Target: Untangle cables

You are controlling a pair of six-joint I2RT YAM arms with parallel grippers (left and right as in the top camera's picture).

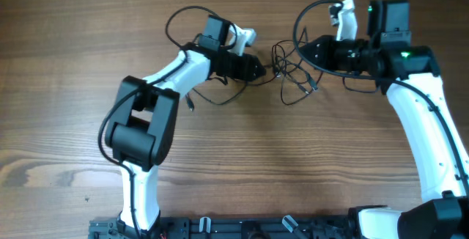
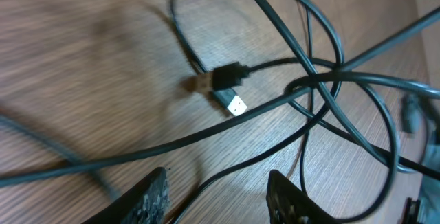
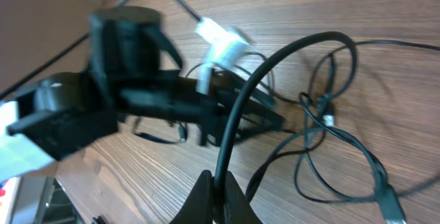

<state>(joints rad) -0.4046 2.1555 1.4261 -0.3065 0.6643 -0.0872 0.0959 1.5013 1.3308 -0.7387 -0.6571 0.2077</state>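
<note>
The cables (image 1: 294,74) lie as a loose tangle of thin black loops on the wooden table, between my two grippers. My left gripper (image 1: 260,69) sits at the tangle's left edge. In the left wrist view it (image 2: 220,200) is open, low over the wood; one strand (image 2: 227,172) runs between the fingers (image 2: 152,195) without touching either. A small plug (image 2: 228,85) lies just ahead, among crossing loops (image 2: 323,80). My right gripper (image 1: 303,48) is at the tangle's upper right. In its wrist view it (image 3: 218,195) is shut on one black cable (image 3: 237,107) that arcs upward from it.
A thin strand with a plug end (image 1: 190,104) trails below the left arm's forearm. The left arm (image 3: 130,97) fills the upper left of the right wrist view, close to the tangle. A black rail (image 1: 220,228) runs along the table's front edge.
</note>
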